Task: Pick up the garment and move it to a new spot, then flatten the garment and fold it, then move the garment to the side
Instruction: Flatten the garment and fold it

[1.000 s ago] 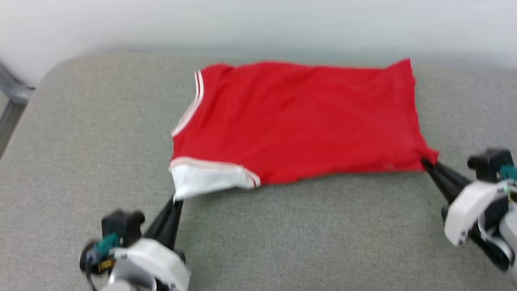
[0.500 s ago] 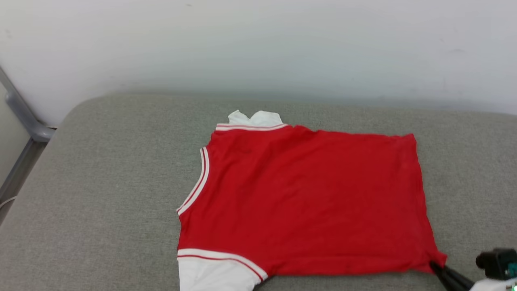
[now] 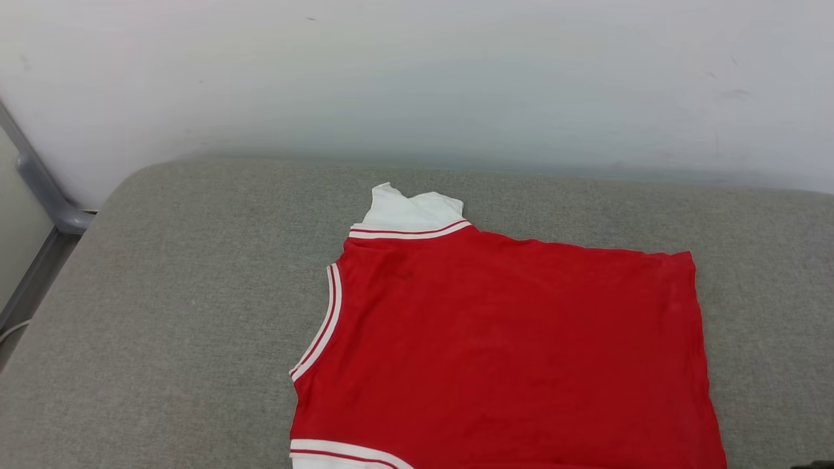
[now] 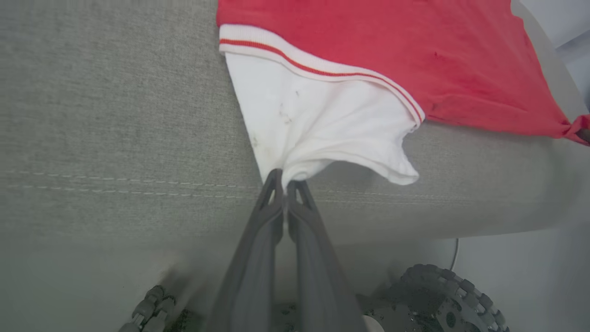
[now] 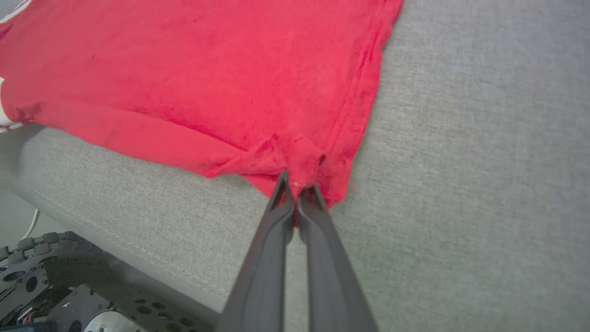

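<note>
The red jersey-style T-shirt with short white sleeves and red-and-white striped trim (image 3: 508, 352) lies spread out flat on the big soft grey cloth cushion (image 3: 163, 293). It sits on the front part of the cushion, more to the cushion's right side. The side facing up is plain red. The neck hole points to the cushion's left side and the bottom hem points to its right side.

One white sleeve (image 3: 410, 208) sticks out toward the back of the cushion. The other white sleeve (image 4: 322, 124) lies at the cushion's front edge and droops a little over it.

The left gripper (image 4: 285, 177) has its two long dark fingers squeezed together on the bunched edge of that front sleeve, right at the cushion's front edge. The right gripper (image 5: 297, 182) has its fingers pinched tight on the red bottom corner of the T-shirt, on top of the cushion near its front edge. The cloth wrinkles into a small knot where each gripper bites it.

A pale plain wall (image 3: 417, 78) stands behind the cushion. A grey metal bar (image 3: 39, 189) leans by the cushion's back left corner. Below the cushion's front edge there is a black wheel with small rollers (image 4: 442, 295) and a dark base plate with holes (image 5: 55, 286).
</note>
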Controlling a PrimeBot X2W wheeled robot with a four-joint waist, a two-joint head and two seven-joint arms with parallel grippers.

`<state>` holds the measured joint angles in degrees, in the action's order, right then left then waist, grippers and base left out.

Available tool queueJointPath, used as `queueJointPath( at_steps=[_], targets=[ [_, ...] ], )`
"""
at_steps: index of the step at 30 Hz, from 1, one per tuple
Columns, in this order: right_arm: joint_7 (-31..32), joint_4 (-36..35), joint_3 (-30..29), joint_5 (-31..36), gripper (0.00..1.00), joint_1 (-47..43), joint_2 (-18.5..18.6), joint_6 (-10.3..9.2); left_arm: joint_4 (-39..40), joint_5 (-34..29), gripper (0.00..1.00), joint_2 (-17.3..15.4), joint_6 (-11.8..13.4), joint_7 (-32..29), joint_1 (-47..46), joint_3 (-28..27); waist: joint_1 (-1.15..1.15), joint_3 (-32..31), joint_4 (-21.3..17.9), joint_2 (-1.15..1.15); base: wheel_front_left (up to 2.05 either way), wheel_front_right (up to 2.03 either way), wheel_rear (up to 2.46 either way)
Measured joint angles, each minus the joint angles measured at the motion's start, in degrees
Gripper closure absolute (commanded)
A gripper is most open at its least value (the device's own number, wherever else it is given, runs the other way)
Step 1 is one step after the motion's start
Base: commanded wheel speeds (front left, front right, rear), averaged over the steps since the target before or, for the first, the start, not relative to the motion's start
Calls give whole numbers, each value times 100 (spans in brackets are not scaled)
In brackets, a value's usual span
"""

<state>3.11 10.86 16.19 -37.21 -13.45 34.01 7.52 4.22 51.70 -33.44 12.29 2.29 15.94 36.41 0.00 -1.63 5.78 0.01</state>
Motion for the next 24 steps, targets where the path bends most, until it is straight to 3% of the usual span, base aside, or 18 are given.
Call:
queueJointPath(
  at_steps=[10, 24],
  targets=[
    [407, -526, -377, 131, 100, 116, -222, 0, -201, -409, 100, -34, -310, 142, -992, -64, 0, 182, -66, 0, 0, 0, 0],
    [613, -647, -476, -159, 100, 1300, -276, -1, -949, -838, 100, 15, -977, -275, -3410, -160, 1, 822, -279, 0, 0, 0, 0]
  ],
)
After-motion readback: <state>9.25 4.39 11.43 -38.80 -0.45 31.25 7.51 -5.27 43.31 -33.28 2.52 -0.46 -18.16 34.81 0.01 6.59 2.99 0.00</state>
